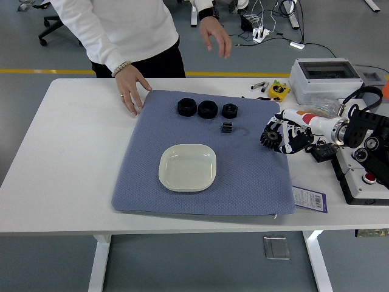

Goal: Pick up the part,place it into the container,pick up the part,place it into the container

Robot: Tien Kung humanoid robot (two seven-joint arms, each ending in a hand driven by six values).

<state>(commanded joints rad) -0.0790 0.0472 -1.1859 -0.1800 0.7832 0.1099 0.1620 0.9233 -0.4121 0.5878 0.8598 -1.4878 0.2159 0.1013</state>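
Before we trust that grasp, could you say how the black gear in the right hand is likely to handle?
The gear looks rigid, so it probably won't deform. Its teeth should give the right hand purchase. Being round, it might roll if dropped on edge.
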